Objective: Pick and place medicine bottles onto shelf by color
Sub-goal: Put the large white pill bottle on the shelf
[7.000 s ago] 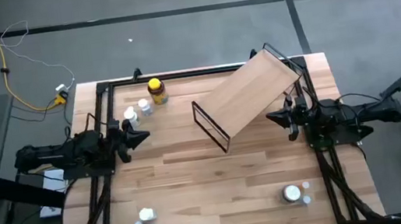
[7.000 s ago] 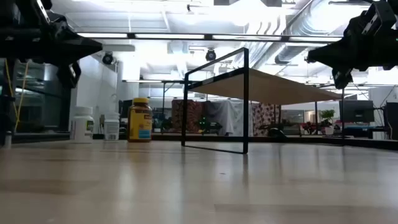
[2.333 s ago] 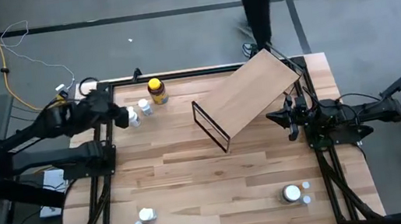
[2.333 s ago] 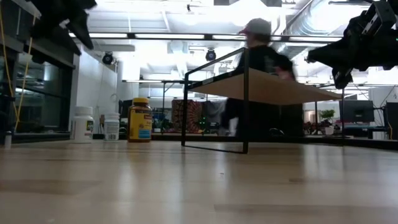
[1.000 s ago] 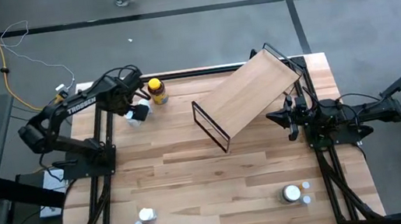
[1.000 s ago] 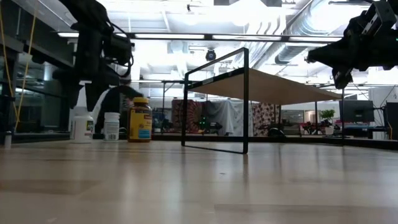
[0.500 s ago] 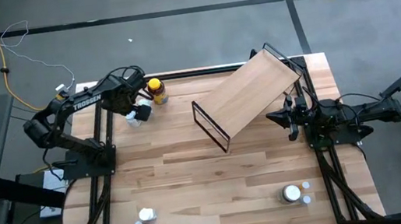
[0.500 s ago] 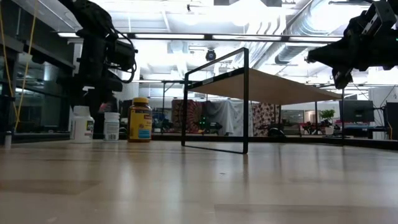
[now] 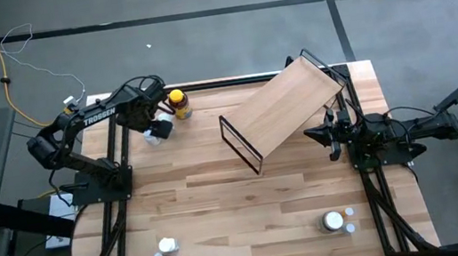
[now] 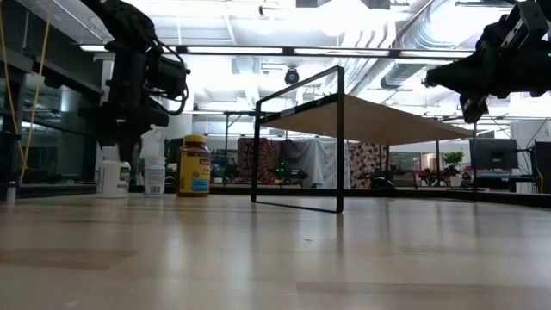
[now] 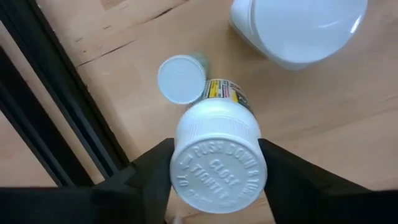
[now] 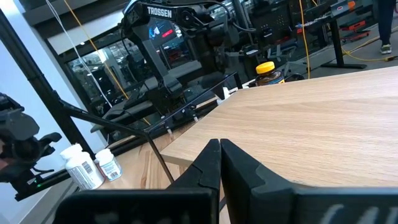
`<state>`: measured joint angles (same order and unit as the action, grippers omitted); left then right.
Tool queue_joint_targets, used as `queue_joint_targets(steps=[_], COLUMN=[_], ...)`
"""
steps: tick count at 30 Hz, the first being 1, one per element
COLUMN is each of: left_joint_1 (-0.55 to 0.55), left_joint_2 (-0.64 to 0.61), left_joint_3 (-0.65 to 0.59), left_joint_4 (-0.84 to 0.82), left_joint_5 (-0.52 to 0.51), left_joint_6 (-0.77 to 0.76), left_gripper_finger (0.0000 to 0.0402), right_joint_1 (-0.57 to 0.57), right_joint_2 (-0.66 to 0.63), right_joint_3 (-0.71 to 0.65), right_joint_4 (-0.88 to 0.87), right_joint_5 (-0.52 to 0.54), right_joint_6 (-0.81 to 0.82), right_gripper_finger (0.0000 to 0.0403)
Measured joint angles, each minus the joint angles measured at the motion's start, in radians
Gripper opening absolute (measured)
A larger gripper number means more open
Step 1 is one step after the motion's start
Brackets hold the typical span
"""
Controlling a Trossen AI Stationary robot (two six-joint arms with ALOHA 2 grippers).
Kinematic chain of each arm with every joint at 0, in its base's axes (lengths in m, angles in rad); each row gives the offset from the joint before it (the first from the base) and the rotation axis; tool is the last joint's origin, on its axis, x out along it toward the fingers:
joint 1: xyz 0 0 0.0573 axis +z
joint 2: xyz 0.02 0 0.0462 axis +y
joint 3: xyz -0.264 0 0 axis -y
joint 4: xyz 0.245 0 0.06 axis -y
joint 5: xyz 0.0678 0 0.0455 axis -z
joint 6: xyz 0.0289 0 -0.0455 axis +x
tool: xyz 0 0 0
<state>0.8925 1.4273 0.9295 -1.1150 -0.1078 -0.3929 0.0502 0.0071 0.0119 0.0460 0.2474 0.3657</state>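
Step in hand, judged: grasp of first bottle at table's far-left corner, roughly 10 o'clock on the butcher-block tabletop (image 9: pixel 249 206).

Left gripper (image 11: pixel 214 163) lowered over a white round plastic medicine bottle with ribbed white push-down cap (image 11: pixel 217 163); dark fingers (image 11: pixel 149 171) flank the cap on both sides, narrowed to about cap width. Contact appears made on the left wrist view; firm hold not confirmed, bottle base seemingly on the wood.

Neighbours close: smaller white-capped bottle (image 11: pixel 181 78) just beside at 11 o'clock of the held cap; larger white bottle (image 11: pixel 298 28) at 1 o'clock, apart. Amber bottle with yellow cap (image 9: pixel 178 104) just beside the cluster on the high view.

Large light-wood board shelf with thin black wire frame ends (image 9: pixel 285 111) sits at table's 1 o'clock, turned at an angle, top bare.

Right gripper (image 12: pixel 219 163) parked at table's 3 o'clock edge, fingers pressed together, holding nothing.

Advice for this step:
- Finish closing squarely on cap flanks before any lift.
- Lift straight up; sideways drift risks toppling the small neighbour.
- Clear the amber bottle before swinging toward 1 o'clock.
- Approach shelf top from above, clear of the wire end.
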Motion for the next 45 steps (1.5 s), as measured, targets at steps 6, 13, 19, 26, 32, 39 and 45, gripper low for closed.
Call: queue_joint_targets(steps=[6,13,19,26,32,39,45], left_joint_1=[0.000,-0.032,-0.146,-0.325,-0.443,-0.531,-0.582], left_joint_2=[-0.007,-0.085,-0.138,-0.045,0.151,0.397,0.534], left_joint_3=[0.000,0.102,0.331,0.690,1.025,1.308,1.382], left_joint_4=[-0.115,-0.301,-0.386,-0.405,-0.408,-0.406,-0.364], left_joint_5=[0.002,0.013,0.014,0.015,0.005,-0.010,-0.009], left_joint_6=[0.030,0.067,0.065,0.066,0.112,0.198,0.298], left_gripper_finger=[0.0184,0.0193,0.0186,0.0190,0.0190,0.0190,0.0191], right_joint_1=[0.000,0.000,0.000,0.000,0.000,0.000,0.000], right_joint_2=[0.000,0.000,0.000,0.000,0.000,0.000,0.000], right_joint_3=[0.000,0.000,0.000,0.000,0.000,0.000,0.000], right_joint_4=[0.000,0.000,0.000,0.000,0.000,0.000,0.000], right_joint_5=[0.000,0.000,0.000,0.000,0.000,0.000,0.000], right_joint_6=[0.000,0.000,0.000,0.000,0.000,0.000,0.000], right_gripper_finger=[0.0000,0.0000,0.0000,0.0000,0.0000,0.0000,0.0000])
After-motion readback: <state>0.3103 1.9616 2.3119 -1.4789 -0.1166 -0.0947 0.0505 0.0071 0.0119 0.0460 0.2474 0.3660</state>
